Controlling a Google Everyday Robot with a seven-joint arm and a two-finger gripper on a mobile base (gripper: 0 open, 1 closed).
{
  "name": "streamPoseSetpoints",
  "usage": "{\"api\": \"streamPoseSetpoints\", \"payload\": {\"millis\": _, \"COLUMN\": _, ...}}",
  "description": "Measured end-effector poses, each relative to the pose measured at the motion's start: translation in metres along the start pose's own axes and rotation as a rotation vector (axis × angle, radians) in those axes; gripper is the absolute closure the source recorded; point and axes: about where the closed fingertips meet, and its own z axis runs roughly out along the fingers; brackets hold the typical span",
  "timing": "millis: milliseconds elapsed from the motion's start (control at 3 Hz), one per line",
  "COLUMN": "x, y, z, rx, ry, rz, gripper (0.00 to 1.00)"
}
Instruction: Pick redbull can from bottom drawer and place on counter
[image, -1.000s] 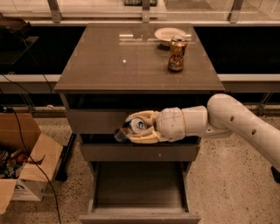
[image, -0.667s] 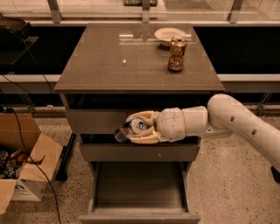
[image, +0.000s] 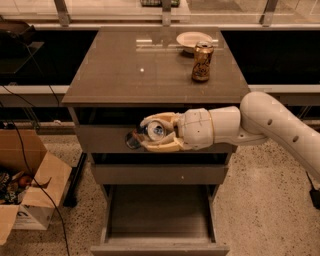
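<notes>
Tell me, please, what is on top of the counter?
On the counter stand a gold-brown can and, behind it, a pale plate, partly covered by the can. The gripper, lower, before the upper drawers, is shut on the redbull can.

Below the counter (image: 125, 75) edge, the gripper (image: 146, 134) covers most of the redbull can (image: 156, 131) (only its top and lower end show); the bottom drawer (image: 160, 212) front is cropped.

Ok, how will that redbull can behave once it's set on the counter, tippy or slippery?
The redbull can, gripped in the end effector below the counter edge, looks slim, so it probably tips easily if released off-vertical, then rolls. Its shiny metal and the glossy counter suggest it may slide when nudged.
</notes>
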Motion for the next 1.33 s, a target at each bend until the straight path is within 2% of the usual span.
{"api": "streamPoseSetpoints", "payload": {"millis": 333, "x": -0.034, "y": -0.019, "z": -0.003, "rx": -0.024, "ry": -0.027, "rz": -0.078, "gripper": 1.0}}
{"api": "streamPoseSetpoints", "payload": {"millis": 667, "x": -0.059, "y": -0.06, "z": -0.012, "rx": 0.003, "ry": -0.046, "rz": -0.15, "gripper": 1.0}}
{"api": "streamPoseSetpoints", "payload": {"millis": 1000, "x": -0.071, "y": -0.106, "z": -0.016, "rx": 0.076, "ry": -0.034, "rz": -0.199, "gripper": 1.0}}
{"api": "streamPoseSetpoints", "payload": {"millis": 1333, "x": -0.068, "y": -0.146, "z": -0.018, "rx": 0.128, "ry": 0.028, "rz": -0.216, "gripper": 1.0}}
